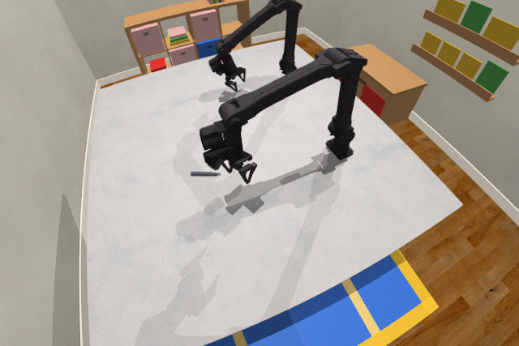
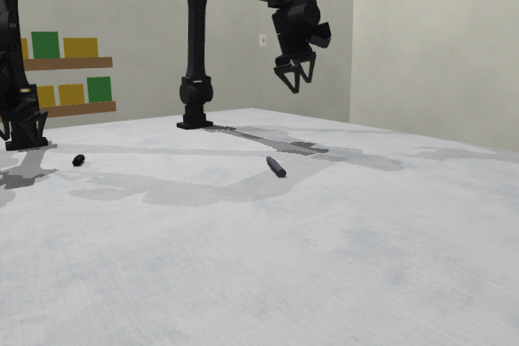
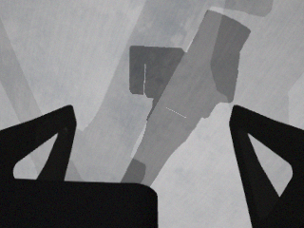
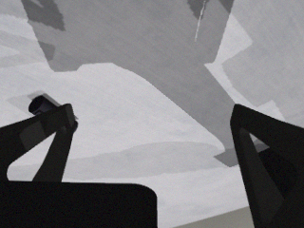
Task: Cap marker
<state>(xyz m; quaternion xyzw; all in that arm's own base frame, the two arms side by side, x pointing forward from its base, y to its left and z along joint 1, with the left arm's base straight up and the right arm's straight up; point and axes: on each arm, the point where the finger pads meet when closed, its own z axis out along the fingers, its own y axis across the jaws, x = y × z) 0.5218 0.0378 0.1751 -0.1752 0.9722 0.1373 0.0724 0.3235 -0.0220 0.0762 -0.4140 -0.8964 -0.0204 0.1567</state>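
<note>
While black cylindrical cap [image 2: 78, 160] [image 4: 40, 104] and grey rod-shaped marker [image 1: 204, 173] [image 2: 276, 167] lie apart, my left hand [image 1: 238, 176] [image 2: 302, 87] [image 3: 152, 114] and right hand [image 1: 240, 85] [image 2: 23, 138] [image 4: 152, 112] are wide open, empty

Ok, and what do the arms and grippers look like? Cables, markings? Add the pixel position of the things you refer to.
Left arm [image 1: 289, 83] [image 2: 195, 36] and right arm [image 1: 252, 23] [image 2: 9, 27] look alike: black, smooth links, bulky rounded joints. Left gripper [image 1: 238, 177] [image 2: 302, 87] [image 3: 152, 108] and right gripper [image 1: 240, 85] [image 2: 23, 138] [image 4: 152, 112] each have two black, open-framed triangular fingers. No cables or markings that I can make out.
</note>
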